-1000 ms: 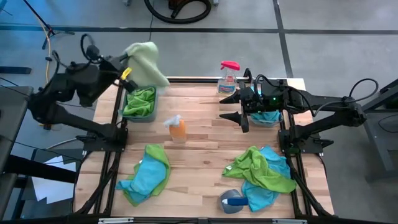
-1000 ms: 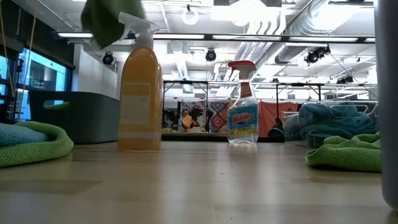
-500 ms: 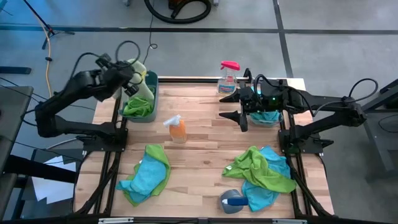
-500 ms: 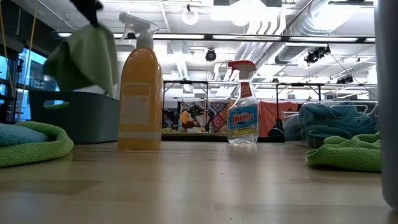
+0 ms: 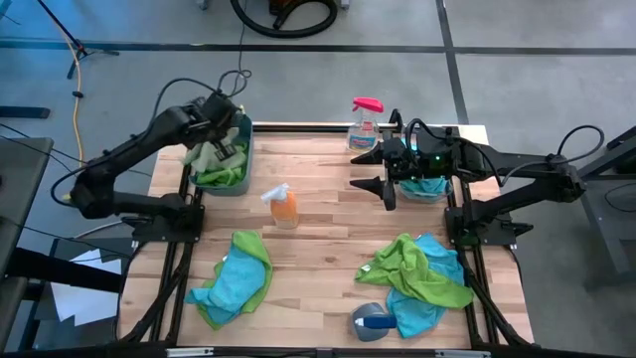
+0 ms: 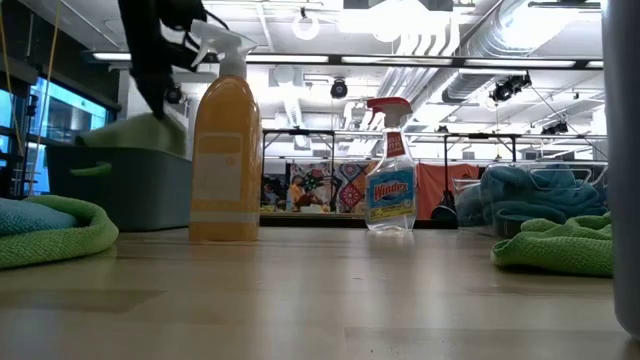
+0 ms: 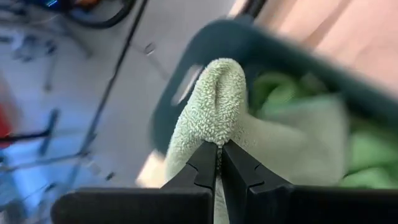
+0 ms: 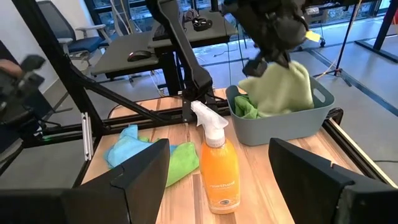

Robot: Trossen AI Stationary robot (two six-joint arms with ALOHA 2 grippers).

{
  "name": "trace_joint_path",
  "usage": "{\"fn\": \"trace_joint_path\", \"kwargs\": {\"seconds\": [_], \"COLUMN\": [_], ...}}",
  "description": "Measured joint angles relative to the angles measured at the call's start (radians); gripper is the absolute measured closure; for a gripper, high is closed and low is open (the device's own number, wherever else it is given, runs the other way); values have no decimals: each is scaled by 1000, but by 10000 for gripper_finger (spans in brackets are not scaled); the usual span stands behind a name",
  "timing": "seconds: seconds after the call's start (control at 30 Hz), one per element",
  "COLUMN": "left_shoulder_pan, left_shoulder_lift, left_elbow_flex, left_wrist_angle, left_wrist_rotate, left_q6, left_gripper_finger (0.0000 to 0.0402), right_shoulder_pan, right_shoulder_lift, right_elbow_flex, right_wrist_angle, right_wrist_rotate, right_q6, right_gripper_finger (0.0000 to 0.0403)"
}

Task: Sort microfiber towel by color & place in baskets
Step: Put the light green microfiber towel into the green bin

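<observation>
We see the left gripper lowered over the teal tub at about ten o'clock on the table, its fingers pinched tight on a fold of a pale green towel. The towel hangs from the grip down into the tub, lying on top of a brighter green towel already inside. From table height the tub sits behind the orange spray bottle, with the pale towel draped over its rim.

The right gripper waits at roughly one to two o'clock, its fingers spread wide and holding nothing, pointing toward the table's middle. Just behind it sits the clear tub, with blue cloth showing inside.

The orange spray bottle stands near the centre, a little toward eleven o'clock, just beside the teal tub. A clear spray bottle with a red head stands at twelve o'clock on the far edge.

At seven o'clock lies a blue and green towel heap. At four to five o'clock lies a larger green and blue pile, and a grey-blue object touches it at its near side.
</observation>
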Motion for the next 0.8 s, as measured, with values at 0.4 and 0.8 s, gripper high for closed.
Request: {"fn": "trace_joint_path", "kwargs": {"seconds": [0.4, 0.8], "left_shoulder_pan": [7, 132], "left_shoulder_lift": [12, -81], "left_elbow_flex": [-72, -72], "left_wrist_angle": [350, 61], "left_wrist_rotate": [396, 289], "left_q6": [-70, -60], "left_gripper_finger": [401, 401], "right_shoulder_pan": [0, 0], "right_shoulder_lift": [0, 0], "right_elbow_flex": [0, 0], "right_wrist_angle": [3, 4], "right_wrist_rotate": [0, 0], "right_q6": [26, 27], "right_gripper_finger": [132, 132]}}
